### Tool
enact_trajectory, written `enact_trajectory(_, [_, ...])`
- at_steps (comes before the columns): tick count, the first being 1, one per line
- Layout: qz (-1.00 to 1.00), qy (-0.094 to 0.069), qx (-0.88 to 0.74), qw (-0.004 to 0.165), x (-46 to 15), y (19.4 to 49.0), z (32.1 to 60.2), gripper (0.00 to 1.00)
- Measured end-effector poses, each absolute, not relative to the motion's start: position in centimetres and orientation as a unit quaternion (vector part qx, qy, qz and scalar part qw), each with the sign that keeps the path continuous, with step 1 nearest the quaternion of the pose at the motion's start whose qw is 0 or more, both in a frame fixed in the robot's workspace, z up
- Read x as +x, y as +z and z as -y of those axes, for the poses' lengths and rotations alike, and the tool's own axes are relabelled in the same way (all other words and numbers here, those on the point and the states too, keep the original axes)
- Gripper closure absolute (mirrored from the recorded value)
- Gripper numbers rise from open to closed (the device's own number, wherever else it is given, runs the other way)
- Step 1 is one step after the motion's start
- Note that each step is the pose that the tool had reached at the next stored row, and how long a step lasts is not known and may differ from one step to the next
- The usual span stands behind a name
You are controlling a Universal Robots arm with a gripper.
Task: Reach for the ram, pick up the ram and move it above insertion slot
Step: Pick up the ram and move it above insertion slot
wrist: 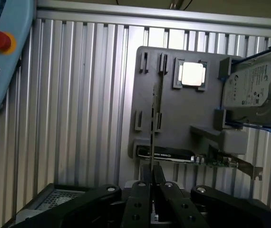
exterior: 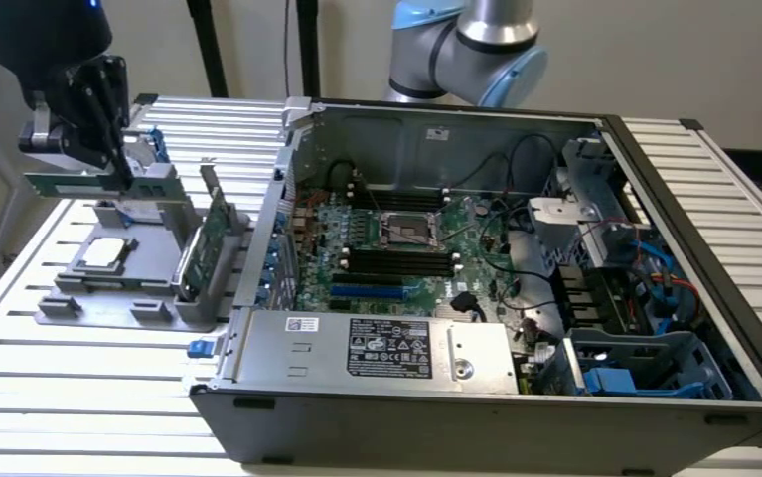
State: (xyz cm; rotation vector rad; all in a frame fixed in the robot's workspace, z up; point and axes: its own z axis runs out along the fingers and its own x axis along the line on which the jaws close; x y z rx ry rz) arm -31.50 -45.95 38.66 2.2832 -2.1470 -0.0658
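My gripper (exterior: 121, 169) is shut on the ram (exterior: 70, 185), a thin green stick held level above the grey holder tray (exterior: 115, 298) at the exterior view's left. In the wrist view the ram (wrist: 152, 118) appears edge-on as a thin line running out from between my gripper's (wrist: 153, 175) closed fingers, over the tray (wrist: 173, 118). The dark memory slots (exterior: 400, 260) lie on the motherboard inside the open computer case (exterior: 354, 417), well to the exterior view's right of the ram.
A taller green expansion card (exterior: 209, 238) stands upright on the tray, with a processor chip (wrist: 192, 73) and a silver hard drive with blue rails (wrist: 254, 92) nearby. The case's metal wall (exterior: 274, 219) rises between tray and motherboard. A pendant with a red button (wrist: 0, 40) lies on the slatted table.
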Motion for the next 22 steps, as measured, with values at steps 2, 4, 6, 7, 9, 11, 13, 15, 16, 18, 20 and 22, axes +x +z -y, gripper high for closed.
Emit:
enact_trajectory(2, [0.685,-0.022,0.728,0.003,-31.0,38.9,45.9,0.87])
enact_trajectory(4, [0.685,-0.022,0.728,0.002,-30.5,39.1,45.7,0.87])
enact_trajectory(6, [0.685,-0.023,0.728,0.001,-30.1,39.3,45.6,0.87])
enact_trajectory(7, [0.685,-0.023,0.728,0.001,-29.8,39.4,45.6,0.87])
enact_trajectory(9, [0.685,-0.024,0.728,0.0,-29.4,39.5,45.5,0.87])
enact_trajectory(11, [0.685,-0.024,0.728,0.0,-28.9,39.7,45.4,0.87])
enact_trajectory(13, [0.685,-0.025,0.728,-0.001,-28.4,39.9,45.3,0.87])
enact_trajectory(15, [0.685,-0.026,0.728,-0.002,-27.9,40.1,45.2,0.87])
enact_trajectory(16, [0.685,-0.026,0.728,-0.002,-27.6,40.1,45.1,0.87])
enact_trajectory(18, [0.685,-0.027,0.728,-0.003,-27.1,40.3,45.0,0.87])
enact_trajectory(20, [0.685,-0.028,0.728,-0.004,-26.5,40.4,44.9,0.87])
enact_trajectory(22, [0.685,-0.028,0.728,-0.004,-25.9,40.5,44.8,0.87])
